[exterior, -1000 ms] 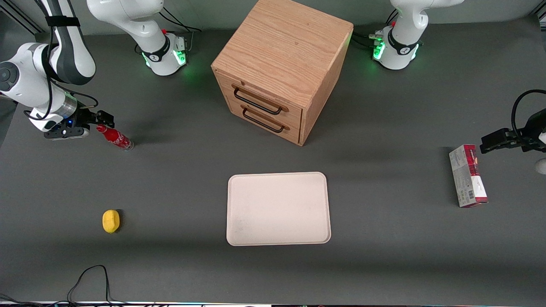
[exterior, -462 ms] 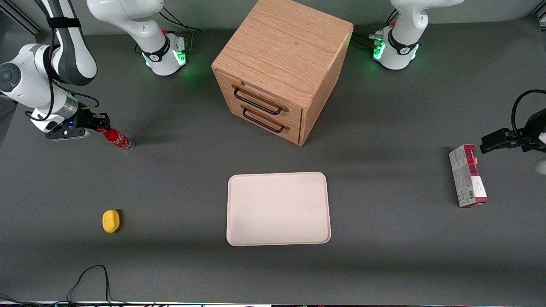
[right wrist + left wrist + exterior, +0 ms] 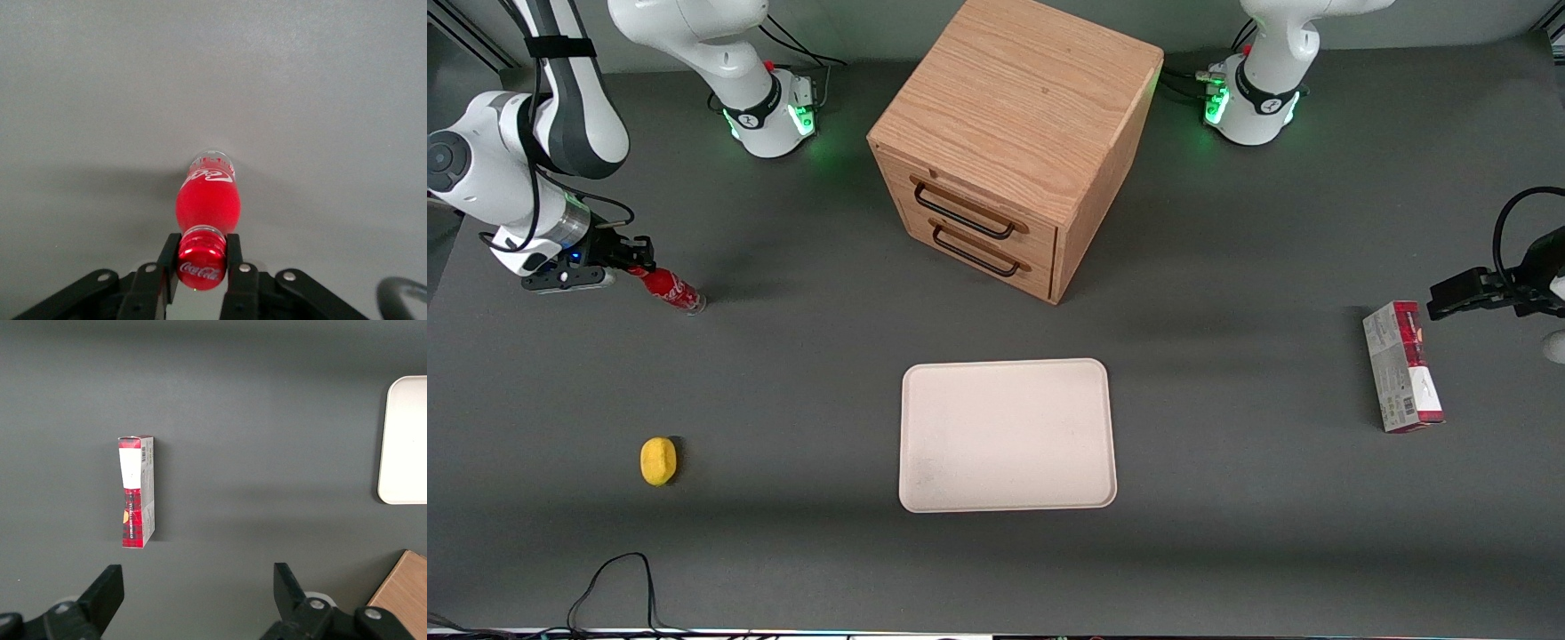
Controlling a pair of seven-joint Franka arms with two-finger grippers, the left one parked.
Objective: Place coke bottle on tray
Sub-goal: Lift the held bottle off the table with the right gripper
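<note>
Gripper [image 3: 201, 265]: at working arm's end of table, fingers clamped on the cap of the coke bottle [image 3: 205, 200].
Coke bottle: upright on table, base down, well apart from tray [image 3: 1008, 435].
Tray: nearer front camera than wooden cabinet [image 3: 1009, 142].

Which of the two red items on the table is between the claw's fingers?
The coke bottle: the claw is closed on its red cap. The red-and-white carton lies untouched toward the parked arm's end of the table.
</note>
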